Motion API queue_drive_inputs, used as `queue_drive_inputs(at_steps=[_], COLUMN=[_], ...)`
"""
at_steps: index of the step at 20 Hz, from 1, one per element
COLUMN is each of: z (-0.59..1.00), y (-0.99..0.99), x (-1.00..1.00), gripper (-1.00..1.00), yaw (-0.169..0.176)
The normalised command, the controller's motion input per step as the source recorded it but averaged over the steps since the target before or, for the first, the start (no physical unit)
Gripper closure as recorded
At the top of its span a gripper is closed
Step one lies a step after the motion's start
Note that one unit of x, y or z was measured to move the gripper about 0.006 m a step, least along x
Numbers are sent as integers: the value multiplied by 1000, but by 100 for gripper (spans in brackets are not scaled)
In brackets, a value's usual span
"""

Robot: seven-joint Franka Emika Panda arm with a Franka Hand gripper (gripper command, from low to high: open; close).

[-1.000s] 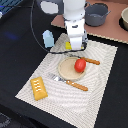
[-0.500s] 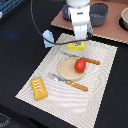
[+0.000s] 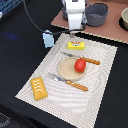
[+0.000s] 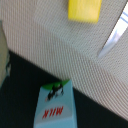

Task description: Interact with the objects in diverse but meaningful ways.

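In the exterior view my gripper (image 3: pixel 75 31) hangs above the far edge of the woven placemat (image 3: pixel 102 75), over the flat yellow box (image 3: pixel 76 45) and apart from it. Its fingers are too small and dark to read. The light blue milk carton (image 3: pixel 48 38) lies on the black table towards the exterior view's left of the box. The red tomato (image 3: pixel 80 65) sits on a tan plate (image 3: pixel 66 70). The orange ridged block (image 3: pixel 38 88) lies at the mat's near corner. The wrist view shows the yellow box (image 4: pixel 84 9) and the carton (image 4: pixel 56 107), but no fingers.
A knife (image 3: pixel 91 61) lies beside the plate and a fork (image 3: pixel 70 82) in front of it. A grey pot (image 3: pixel 97 14) and another bowl (image 3: pixel 124 18) stand on a brown board behind the mat. A cable runs from the arm past the carton.
My gripper has risen from just over the yellow box and now hangs higher. The box stays on the mat. Nothing else has moved.
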Motion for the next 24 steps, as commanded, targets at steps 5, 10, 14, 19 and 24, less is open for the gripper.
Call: queue_drive_inputs(at_steps=[5,10,14,19,24], z=[0,33,119,22,-200], y=[-178,-301,-266,-72,23], x=[-991,-627,99,211,-109], gripper=[-100,-100,-100,-100,-100], yaw=[0,-33,-91,-51,27])
